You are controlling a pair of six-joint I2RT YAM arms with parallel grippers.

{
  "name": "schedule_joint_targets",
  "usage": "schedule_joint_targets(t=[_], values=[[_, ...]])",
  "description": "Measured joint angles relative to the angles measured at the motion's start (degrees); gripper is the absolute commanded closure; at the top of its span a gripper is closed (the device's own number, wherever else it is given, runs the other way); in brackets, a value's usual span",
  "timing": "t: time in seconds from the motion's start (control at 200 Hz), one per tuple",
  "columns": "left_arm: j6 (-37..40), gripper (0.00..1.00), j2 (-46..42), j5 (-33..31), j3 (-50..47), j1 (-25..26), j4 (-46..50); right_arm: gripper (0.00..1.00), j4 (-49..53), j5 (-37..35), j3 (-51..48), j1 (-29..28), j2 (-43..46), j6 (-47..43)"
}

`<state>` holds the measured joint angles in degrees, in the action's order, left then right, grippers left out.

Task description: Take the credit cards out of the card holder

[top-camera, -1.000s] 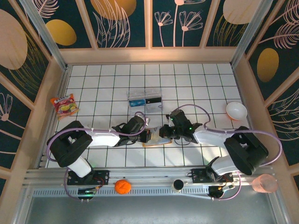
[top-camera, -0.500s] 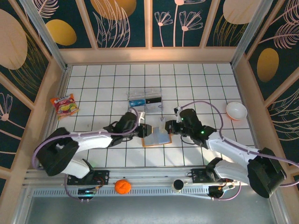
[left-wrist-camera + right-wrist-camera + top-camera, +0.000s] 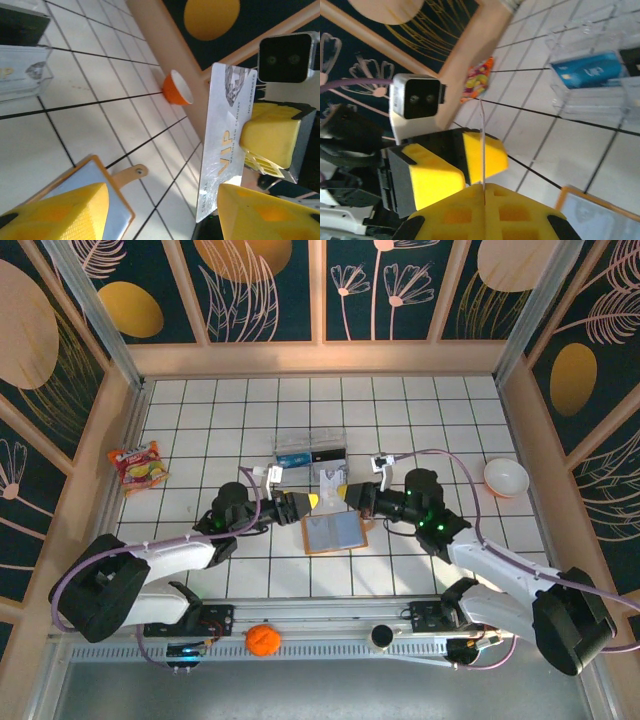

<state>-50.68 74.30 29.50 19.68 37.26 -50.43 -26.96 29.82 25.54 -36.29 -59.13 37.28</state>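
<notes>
**Item 1. Silver credit card** (image 3: 222,145): held upright in the air above the worktop (image 3: 200,430), between the two arms and clear of the card holder.
- Writing: the left wrist view shows its face, with "VIP" in large gold letters along the length. There are lines of small print beside that, too fine to read, and a grey faceted emblem at the top corner.
- The right wrist view shows the card edge-on, as a thin pale line.

**Item 2. Right tool** (image 3: 347,494): clamped on the silver credit card. In the right wrist view its yellow pads meet on the card's edge.

**Item 3. Left tool** (image 3: 300,504): jaws apart, one yellow finger on either side of the card's near end. Whether a pad touches the card cannot be told.

**Item 4. Card holder** (image 3: 335,533): orange-tan, lying open and flat on the worktop just below the two tools, grey-blue lining upward. The left wrist view adds its small strap tab (image 3: 127,174) with one stud hole.

**Item 5. Clear box** (image 3: 310,452): on the worktop just beyond the tools. It holds a blue card (image 3: 293,458) and a dark card (image 3: 328,453). The right wrist view shows white lettering on the blue card, blurred beyond reading.

**Item 6. Snack packet** (image 3: 140,465): red and yellow, by the left wall. Its print is illegible.

**Item 7. Bowl** (image 3: 505,477): near the right wall. It looks white from above, and the left wrist view shows an orange outside.

**Item 8. Orange** (image 3: 262,639): resting on the front rail between the arm bases.
</notes>
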Motion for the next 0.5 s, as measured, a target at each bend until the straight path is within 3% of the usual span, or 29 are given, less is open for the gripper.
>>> schedule_joint_targets(t=[0.27,0.5], values=[[-3.96,0.56,0.52,3.63,-0.61,-0.2,-9.55,1.0,-6.69,3.08,0.0,-0.52,-4.5,2.38],[-5.44,0.61,1.18,4.98,-0.61,-0.31,-11.04,1.0,-9.27,3.17,0.02,-1.31,-7.28,3.43]])
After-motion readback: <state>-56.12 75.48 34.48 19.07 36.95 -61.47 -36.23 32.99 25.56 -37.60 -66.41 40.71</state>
